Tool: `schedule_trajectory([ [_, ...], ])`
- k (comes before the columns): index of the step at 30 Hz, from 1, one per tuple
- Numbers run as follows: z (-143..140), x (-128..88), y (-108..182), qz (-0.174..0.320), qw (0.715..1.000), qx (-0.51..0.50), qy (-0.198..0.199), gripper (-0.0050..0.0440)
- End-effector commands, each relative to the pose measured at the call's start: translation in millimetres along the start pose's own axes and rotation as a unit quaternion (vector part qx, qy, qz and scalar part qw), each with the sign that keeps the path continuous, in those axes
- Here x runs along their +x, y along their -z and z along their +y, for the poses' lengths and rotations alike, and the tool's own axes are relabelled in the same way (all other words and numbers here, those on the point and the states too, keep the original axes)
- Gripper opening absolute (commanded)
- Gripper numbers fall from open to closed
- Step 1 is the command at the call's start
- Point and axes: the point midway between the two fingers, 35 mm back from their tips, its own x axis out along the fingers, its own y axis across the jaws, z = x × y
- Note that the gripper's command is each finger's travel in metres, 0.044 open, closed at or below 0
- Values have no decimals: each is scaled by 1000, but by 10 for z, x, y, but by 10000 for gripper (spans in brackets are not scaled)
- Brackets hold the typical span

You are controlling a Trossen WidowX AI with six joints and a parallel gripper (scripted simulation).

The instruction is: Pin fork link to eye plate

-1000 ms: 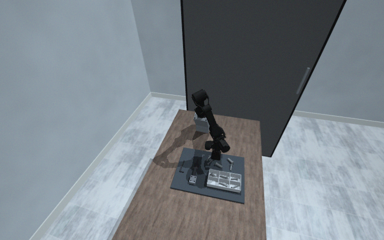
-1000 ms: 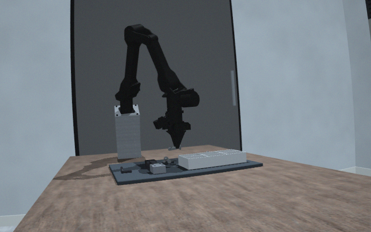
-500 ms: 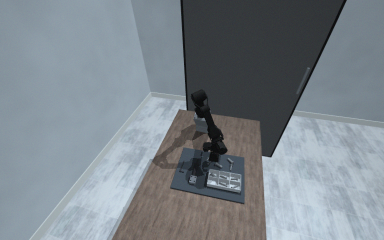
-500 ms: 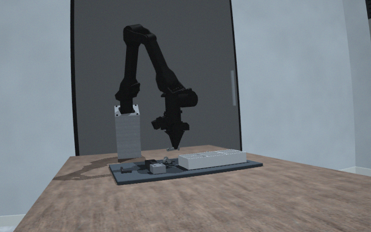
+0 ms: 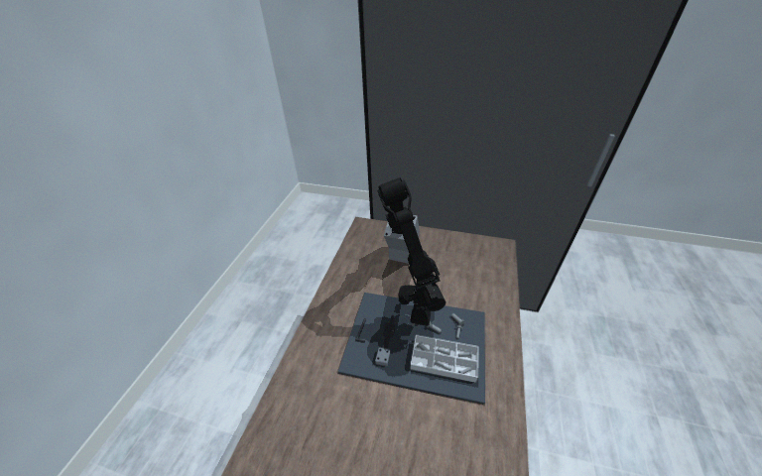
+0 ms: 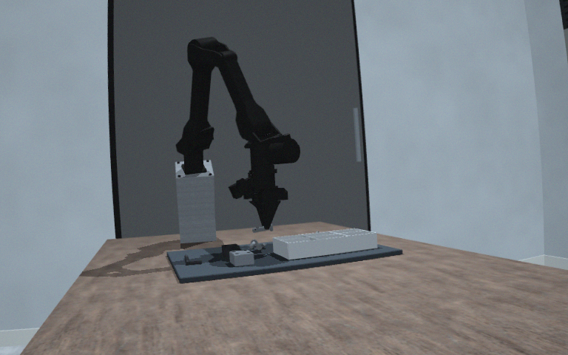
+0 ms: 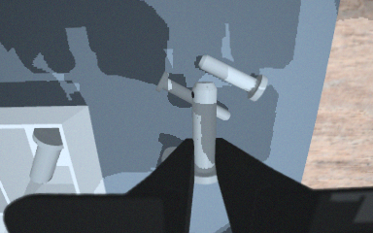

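Picked up, a headed pin [image 6: 257, 229] [image 7: 204, 121], size impossible to tell; clamped near its head in the nearly closed hand [image 5: 418, 321] [image 6: 267, 228] [image 7: 204, 146]; raised beside the parts box [image 5: 444, 374] [image 6: 326, 246] [image 7: 73, 115]; left to do, by judgement: aligning, inserting, seating, releasing.

no readable text, labels, brands, numbers or signs on the parts box [image 5: 444, 376] [image 6: 326, 246] [image 7: 73, 116], the mat [image 5: 359, 364] [image 6: 209, 274] [image 7: 291, 121], the tall dark panel [image 5: 477, 112] or the pale base block [image 5: 397, 247] [image 6: 197, 209]; nor on the pins in the wrist view
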Motion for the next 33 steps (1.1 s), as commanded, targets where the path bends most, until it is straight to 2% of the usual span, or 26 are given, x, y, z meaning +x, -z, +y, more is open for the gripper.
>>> schedule_trajectory([
  [1, 60, -9, -14, 3, 1000, 0, -1, 13],
  [33, 420, -10, -239, 3, 1000, 0, -1, 13],
])
